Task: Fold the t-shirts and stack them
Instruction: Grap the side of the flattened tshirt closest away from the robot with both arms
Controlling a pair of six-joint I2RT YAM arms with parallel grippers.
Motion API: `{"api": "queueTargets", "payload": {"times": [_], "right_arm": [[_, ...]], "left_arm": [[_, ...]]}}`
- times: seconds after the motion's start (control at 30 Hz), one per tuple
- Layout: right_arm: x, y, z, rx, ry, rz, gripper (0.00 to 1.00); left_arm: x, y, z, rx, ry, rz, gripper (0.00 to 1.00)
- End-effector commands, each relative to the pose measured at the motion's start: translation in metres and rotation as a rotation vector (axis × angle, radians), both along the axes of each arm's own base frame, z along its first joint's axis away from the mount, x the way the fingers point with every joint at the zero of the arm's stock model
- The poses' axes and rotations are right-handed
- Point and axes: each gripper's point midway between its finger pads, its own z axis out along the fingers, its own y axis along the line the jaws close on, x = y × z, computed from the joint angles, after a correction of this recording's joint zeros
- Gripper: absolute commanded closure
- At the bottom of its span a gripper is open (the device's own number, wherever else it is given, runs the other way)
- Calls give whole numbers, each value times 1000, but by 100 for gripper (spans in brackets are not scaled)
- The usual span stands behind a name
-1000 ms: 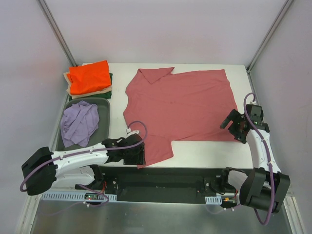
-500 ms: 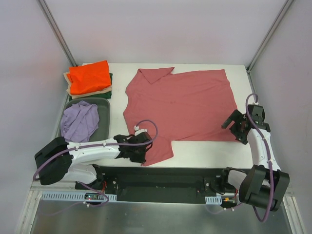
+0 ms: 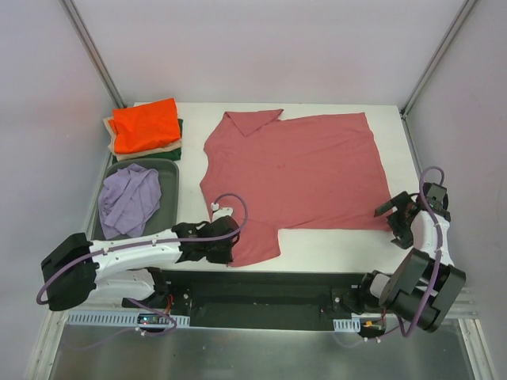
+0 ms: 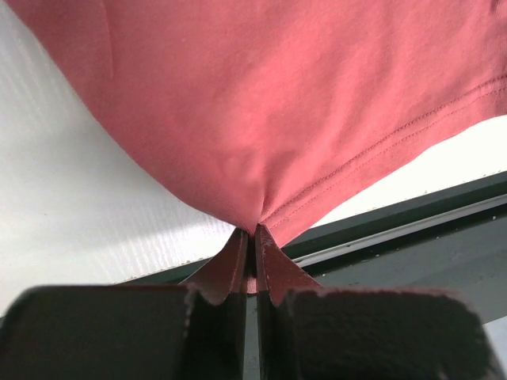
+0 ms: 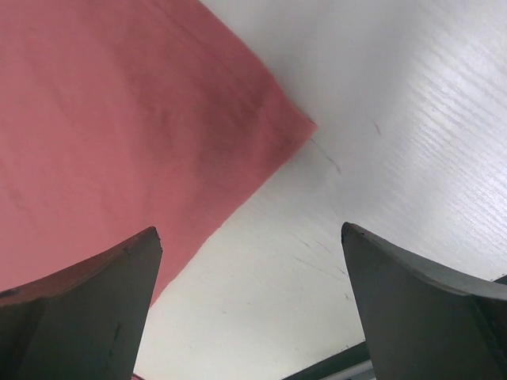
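Red shirt [image 3: 293, 170] spread flat on table [image 3: 333, 241]. Left claw [image 4: 252, 237] pinches thin bit of near sleeve edge — small bite may slip once pulled. Right claw [image 5: 249, 231] spread wide above near hem corner, holding nothing — lone pull could drag shirt askew.

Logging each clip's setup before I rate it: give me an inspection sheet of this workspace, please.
Surface: white table, faint scuff near the shirt's hem corner.
Job's things: rose-red t-shirt spread flat; orange t-shirt folded atop beige t-shirt and dark green t-shirt, far left; lavender t-shirt crumpled in grey bin.
Clutter: nothing seen.
Grippers: left gripper shut on the rose-red t-shirt's near sleeve; right gripper open over the table by the hem corner.
Cables: purple cables looped on both arms.
Surroundings: grey walls, metal frame posts.
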Motion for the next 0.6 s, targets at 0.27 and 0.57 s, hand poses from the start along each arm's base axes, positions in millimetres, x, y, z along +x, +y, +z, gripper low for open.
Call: {"api": "queueTargets", "payload": {"times": [0.27, 0.57], "right_arm": [[9, -10, -37, 88, 40, -99, 22], [26, -21, -51, 79, 44, -106, 31]], "left_arm": [[6, 12, 7, -91, -123, 21, 100], [8, 11, 6, -92, -130, 33, 100]]}}
